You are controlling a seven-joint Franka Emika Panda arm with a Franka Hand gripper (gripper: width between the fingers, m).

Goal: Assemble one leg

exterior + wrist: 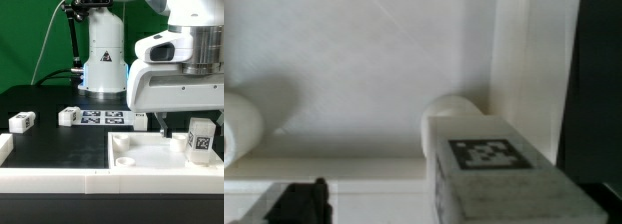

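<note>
1. One white rail [60, 182] runs along the near edge of the black table [60, 145].
2. Just behind the rail, on the right, lies the large white panel [150, 152], with round sockets [122, 141] at its left corners.
3. On the panel's right part the leg [203, 140] stands upright, its marker tag facing near. In the wrist view it stands in a socket.
4. The gripper [446, 205] hangs over the panel with its jaws wide apart. The leg stands between the fingers [295, 205], and a clear gap on one side shows it is not clamped.
5. Farther left, two loose legs [22, 121] [70, 116] lie apart on the table.
6. Right of them lies the marker board [108, 118], and farthest back stands the arm base [103, 55].
</note>
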